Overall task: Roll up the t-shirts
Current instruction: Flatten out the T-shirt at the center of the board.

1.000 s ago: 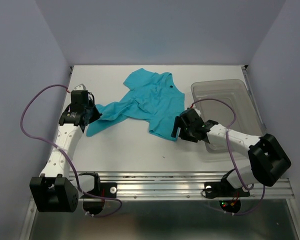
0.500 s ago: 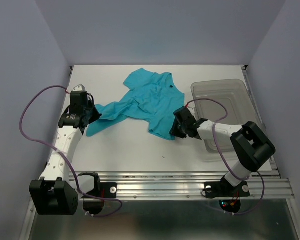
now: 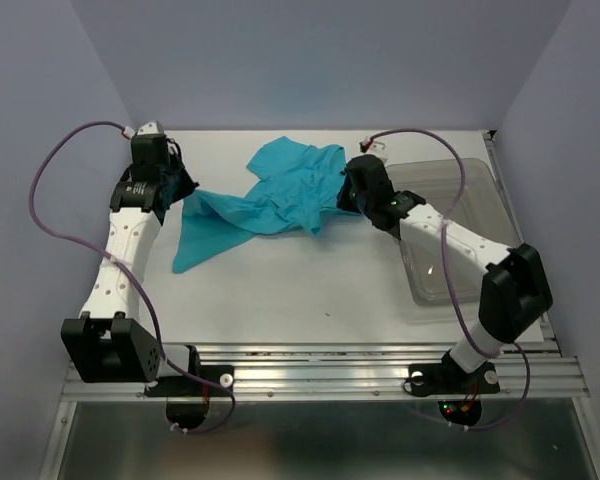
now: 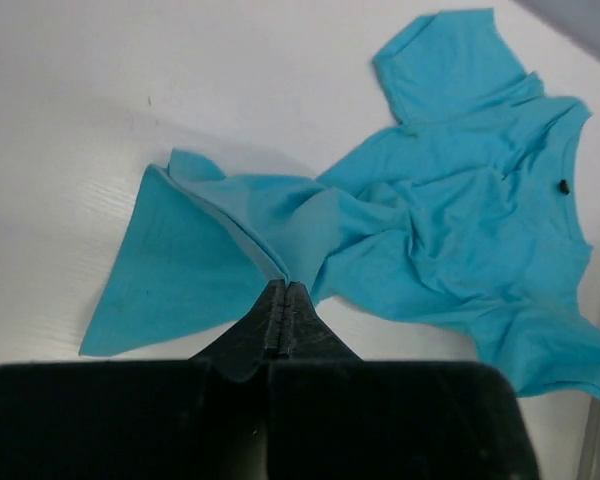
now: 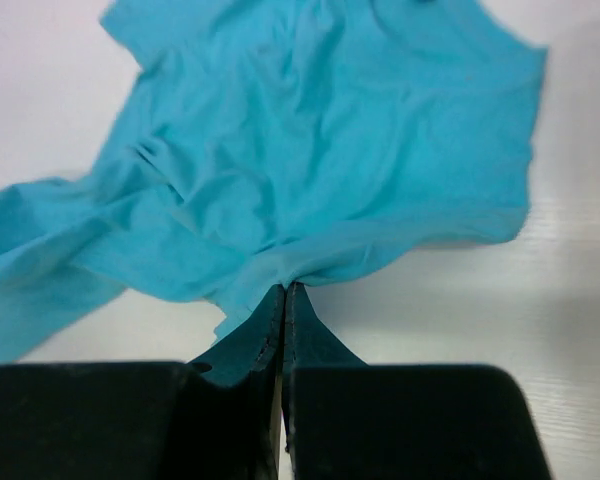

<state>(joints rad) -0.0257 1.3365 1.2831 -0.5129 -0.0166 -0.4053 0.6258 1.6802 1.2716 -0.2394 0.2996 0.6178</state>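
My left gripper (image 4: pixel 283 297) was clamped on a fold of the teal t-shirt (image 3: pixel 270 195), and my right gripper (image 5: pixel 283 292) was pinched shut on its opposite edge. The shirt lay crumpled far-centre on the white table (image 3: pixel 280 290) — long axis left to right, neckline toward the far right.

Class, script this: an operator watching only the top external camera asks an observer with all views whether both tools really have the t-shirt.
Operator: From above, the left tool hides its tips. Does it have the t-shirt?
Observer: Yes; its wrist view shows the jaws shut on a folded edge of the cloth.
Operator: And the right tool?
Observer: Its wrist view shows jaws shut, with the shirt's edge gathered into the tips.
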